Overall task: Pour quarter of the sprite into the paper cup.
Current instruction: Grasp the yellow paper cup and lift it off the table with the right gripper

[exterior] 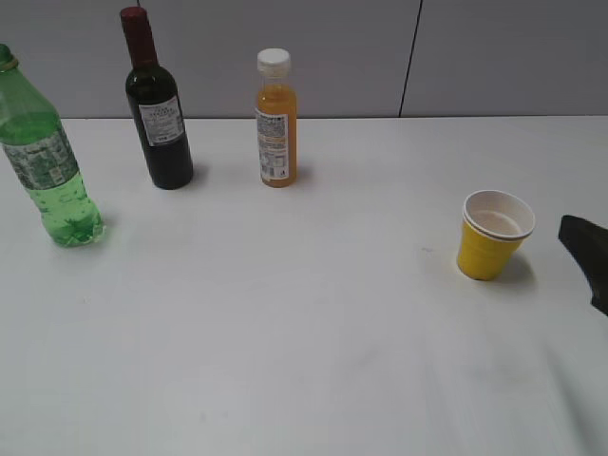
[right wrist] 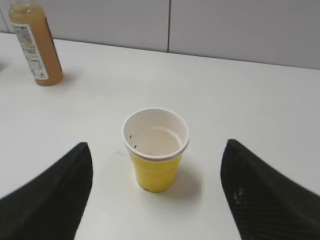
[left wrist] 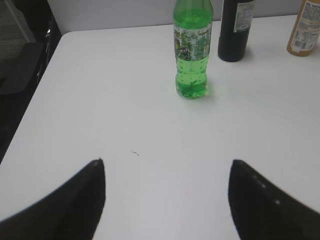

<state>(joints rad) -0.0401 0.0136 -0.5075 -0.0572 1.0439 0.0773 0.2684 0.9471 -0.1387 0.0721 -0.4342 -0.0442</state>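
The sprite, a translucent green bottle with a green-white label (exterior: 49, 171), stands upright at the far left of the white table; it also shows in the left wrist view (left wrist: 191, 50). The yellow paper cup (exterior: 491, 237) stands upright at the right, white inside, and shows in the right wrist view (right wrist: 155, 155). My left gripper (left wrist: 166, 165) is open and empty, well short of the bottle. My right gripper (right wrist: 157, 147) is open, its fingers still short of the cup, not touching it; only a dark tip shows at the exterior view's right edge (exterior: 587, 249).
A dark wine bottle (exterior: 157, 109) and an orange juice bottle with a white cap (exterior: 275, 123) stand at the back of the table. The table's left edge (left wrist: 42, 80) drops off to a dark floor.
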